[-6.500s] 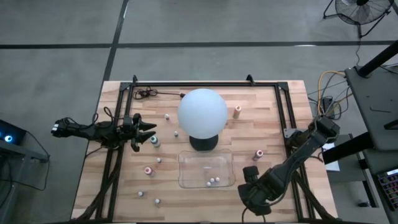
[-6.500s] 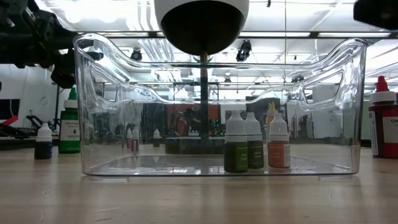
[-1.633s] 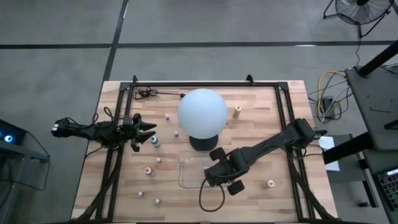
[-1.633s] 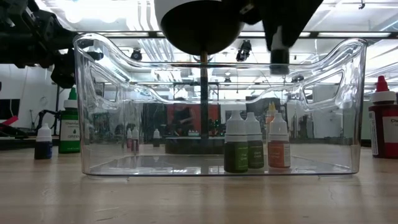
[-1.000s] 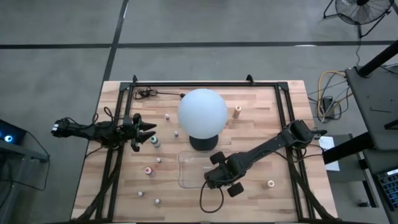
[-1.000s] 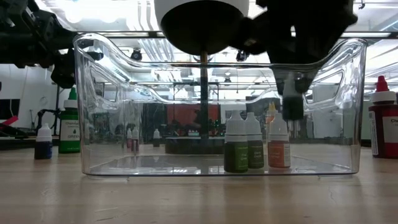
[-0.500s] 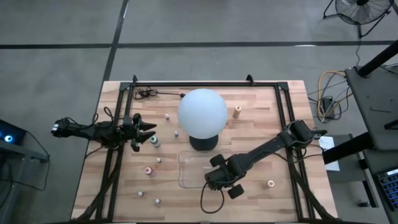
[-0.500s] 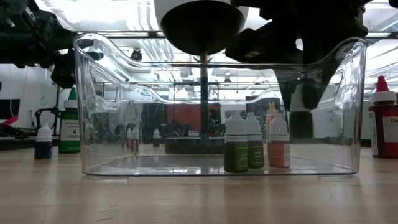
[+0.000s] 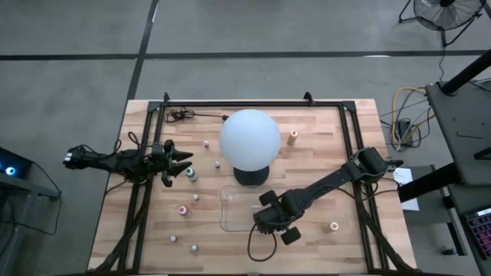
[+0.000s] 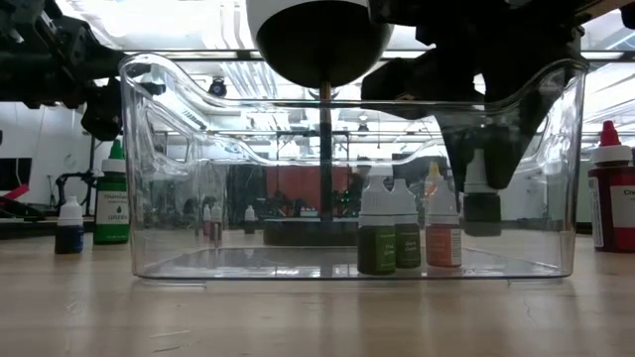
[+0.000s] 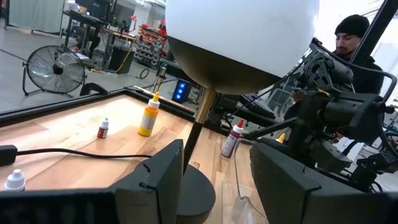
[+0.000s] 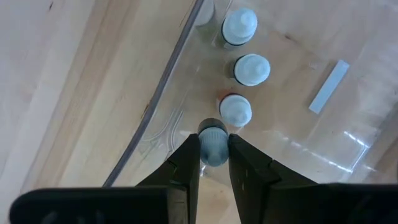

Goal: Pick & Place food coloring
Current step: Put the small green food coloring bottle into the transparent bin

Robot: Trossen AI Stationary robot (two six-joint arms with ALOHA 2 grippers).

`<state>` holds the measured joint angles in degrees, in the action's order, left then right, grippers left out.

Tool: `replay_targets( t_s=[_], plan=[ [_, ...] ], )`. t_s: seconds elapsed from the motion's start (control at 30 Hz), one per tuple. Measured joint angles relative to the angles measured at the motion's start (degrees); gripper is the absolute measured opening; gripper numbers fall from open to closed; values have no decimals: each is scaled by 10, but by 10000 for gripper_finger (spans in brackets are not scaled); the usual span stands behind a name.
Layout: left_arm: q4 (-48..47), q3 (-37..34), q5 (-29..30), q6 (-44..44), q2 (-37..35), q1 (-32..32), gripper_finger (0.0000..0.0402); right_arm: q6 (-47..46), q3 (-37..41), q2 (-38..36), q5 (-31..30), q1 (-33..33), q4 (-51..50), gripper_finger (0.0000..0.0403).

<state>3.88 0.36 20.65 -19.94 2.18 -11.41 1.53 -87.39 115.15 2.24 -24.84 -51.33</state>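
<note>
We have lowered our right gripper (image 10: 482, 188) into the clear tray (image 10: 149, 178) over the last second or so; a moment ago it hung above the rim, and now its fingers reach down inside the tray walls. It is clamped narrowly on a small dark bottle (image 12: 213, 144) with a pale cap, held upright. In the low view that bottle hangs just above the tray floor, beside the three bottles (image 10: 407, 233) already standing in the tray: two green ones and an orange one. The right wrist view shows their three caps in a row, with ours lining up as a fourth at the end of it.

We judge the carry is nearly finished; what remains is a short descent and a release, taking care not to knock the orange bottle next to it.

Our left gripper (image 9: 178, 162) waits well away from the tray, to the left of the white globe (image 9: 249, 138), fingers partly spread and holding nothing. Other bottles still stand on the table outside the tray.
</note>
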Motion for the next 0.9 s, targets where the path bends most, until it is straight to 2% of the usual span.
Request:
replay_targets(
  t_s=[0.9],
  plan=[
    [0, 0, 0, 0, 0, 0, 161, 28, -3, 1, -5, 23, -14, 61]
  ],
)
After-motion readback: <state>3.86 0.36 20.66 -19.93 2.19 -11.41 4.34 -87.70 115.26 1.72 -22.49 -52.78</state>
